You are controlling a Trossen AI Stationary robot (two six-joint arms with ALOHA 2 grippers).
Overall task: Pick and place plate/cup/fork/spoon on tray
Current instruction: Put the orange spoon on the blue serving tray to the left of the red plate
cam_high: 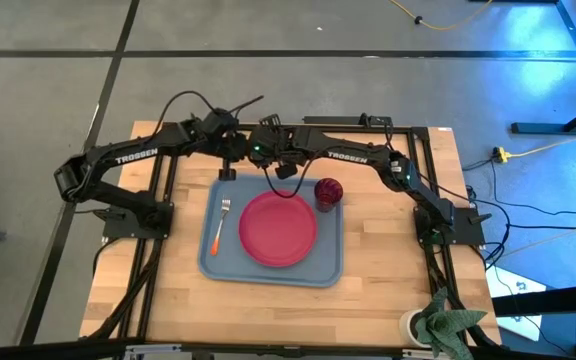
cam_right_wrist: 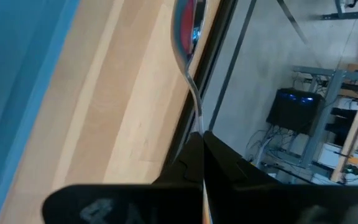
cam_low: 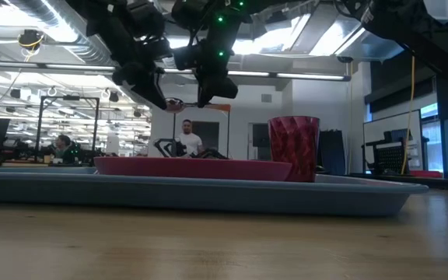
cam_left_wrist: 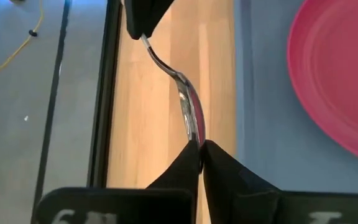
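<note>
The spoon (cam_low: pixel 174 103), with a silver bowl and an orange handle (cam_low: pixel 219 107), is held level in the air between both grippers, above the table's far strip beside the blue-grey tray (cam_high: pixel 218 262). My left gripper (cam_left_wrist: pixel 199 144) is shut on its bowl end. My right gripper (cam_right_wrist: pixel 199 134) is shut on its stem. The pink-red plate (cam_high: pixel 278 228) lies in the tray's middle. The orange-handled fork (cam_high: pixel 219 226) lies flat at the tray's left. The dark red ribbed cup (cam_high: pixel 328 191) stands upright at the tray's far right corner. My left gripper pinches the tip of the spoon's silver bowl (cam_left_wrist: pixel 194 132) between its two fingertips, which point along the spoon. The spoon is clear of the table. My right gripper pinches the thin metal stem (cam_right_wrist: pixel 197 122) below the bowl between its two fingers, coming from the opposite end; the orange handle sticks out behind the fingers.
A white pot with a green plant (cam_high: pixel 438 325) sits at the table's near right corner. The arm bases stand at the table's left (cam_high: pixel 128 215) and right (cam_high: pixel 448 225) sides. A person (cam_low: pixel 187 140) is far off in the room behind.
</note>
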